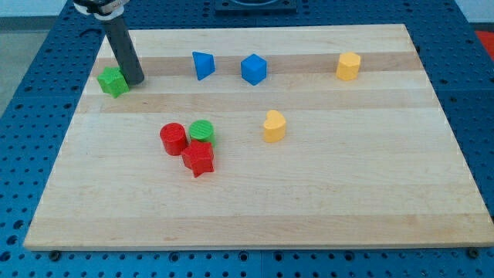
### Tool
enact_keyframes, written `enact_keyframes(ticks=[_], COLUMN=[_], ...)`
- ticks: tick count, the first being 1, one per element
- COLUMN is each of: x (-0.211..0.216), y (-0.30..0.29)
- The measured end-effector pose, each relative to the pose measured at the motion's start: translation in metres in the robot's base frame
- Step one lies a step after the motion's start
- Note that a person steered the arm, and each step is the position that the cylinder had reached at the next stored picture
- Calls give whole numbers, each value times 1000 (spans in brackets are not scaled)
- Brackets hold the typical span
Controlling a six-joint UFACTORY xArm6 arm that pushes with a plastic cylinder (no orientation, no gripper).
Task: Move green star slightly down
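The green star (113, 81) lies near the board's top left corner. My tip (133, 80) stands right beside the star, on its right side, touching or nearly touching it. The dark rod rises from there up and to the left, out of the view's top.
A blue triangle-like block (203, 65) and a blue cube-like block (253, 69) lie at the top middle. A yellow block (349, 66) lies at the top right, another yellow block (274, 126) mid-board. A red cylinder (173, 139), a green cylinder (201, 131) and a red star (198, 158) cluster together. The wooden board (309, 216) sits on a blue pegboard.
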State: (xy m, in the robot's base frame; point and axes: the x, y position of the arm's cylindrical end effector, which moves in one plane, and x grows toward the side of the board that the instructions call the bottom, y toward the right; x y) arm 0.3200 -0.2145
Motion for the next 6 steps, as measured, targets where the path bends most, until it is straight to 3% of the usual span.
enact_keyframes(ticks=[1, 2, 5, 6], x=[-42, -48, 79, 70], y=[-2, -23, -3, -3])
